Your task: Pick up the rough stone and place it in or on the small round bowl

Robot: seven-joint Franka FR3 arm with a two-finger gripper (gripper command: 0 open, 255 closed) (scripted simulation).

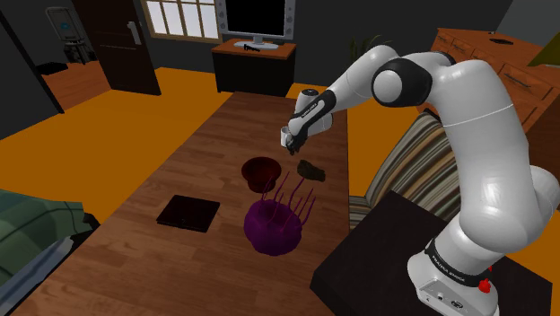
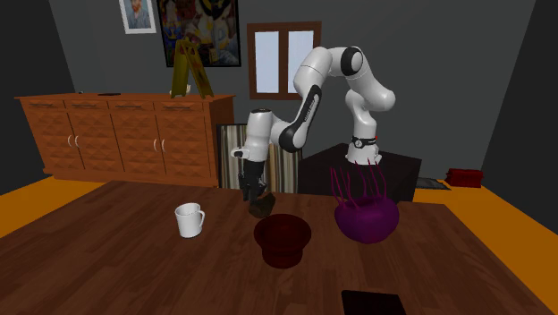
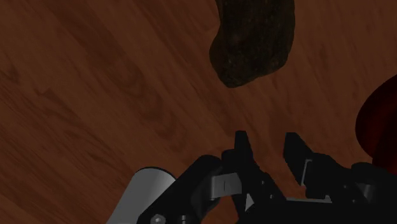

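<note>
The rough stone is a dark brown lump lying on the wooden table. It also shows in the second exterior view and the wrist view. The small round bowl is dark red and stands just beside the stone; its rim edges into the wrist view. My black gripper hangs just above the stone. In the wrist view the gripper has its fingers a narrow gap apart, with nothing between them and the stone ahead of the tips.
A purple round vessel with thin spikes stands on the near side of the bowl. A flat black square lies towards the shoulder view's left. A white mug stands on the table beyond the stone. The stand adjoins the table.
</note>
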